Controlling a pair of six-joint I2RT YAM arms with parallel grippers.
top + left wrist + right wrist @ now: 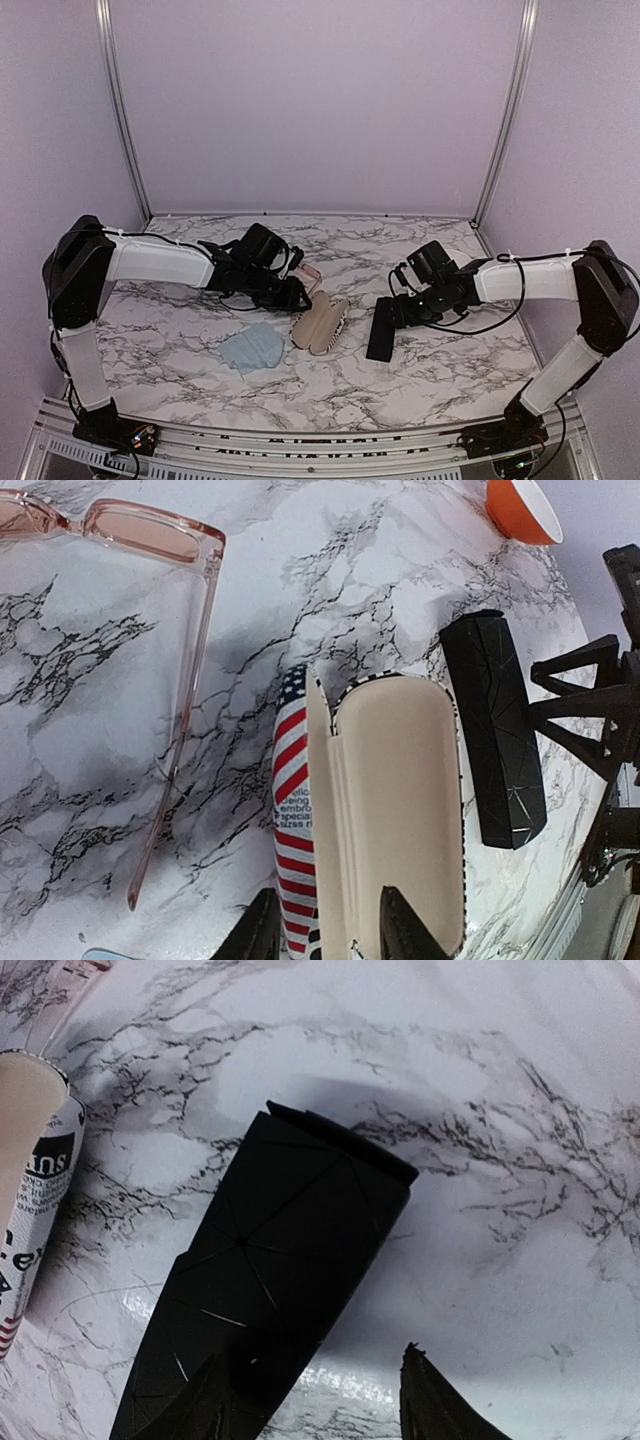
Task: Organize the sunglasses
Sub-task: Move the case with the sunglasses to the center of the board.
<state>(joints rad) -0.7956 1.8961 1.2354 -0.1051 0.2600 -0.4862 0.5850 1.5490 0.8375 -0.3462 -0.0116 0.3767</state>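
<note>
One pair of sunglasses (150, 535) (308, 272) with a clear pinkish plastic frame and pink lenses lies on the marble, one temple stretched out; it lies just behind my left gripper. The stars-and-stripes case (395, 800) lies open, its cream lining up (320, 322). My left gripper (330, 935) straddles its near end, one finger outside the striped shell, the other over the lining, and a gap shows. My right gripper (320, 1400) is open over the near end of the black oblong case (270, 1260), one finger above it, the other over bare table.
A pale blue cloth (252, 350) lies to the left of the open case. The black case (381, 332) sits right of it, under the right gripper (392, 308). An orange and white rounded thing (520, 508) shows at the far edge of the left wrist view. Purple walls close in the table.
</note>
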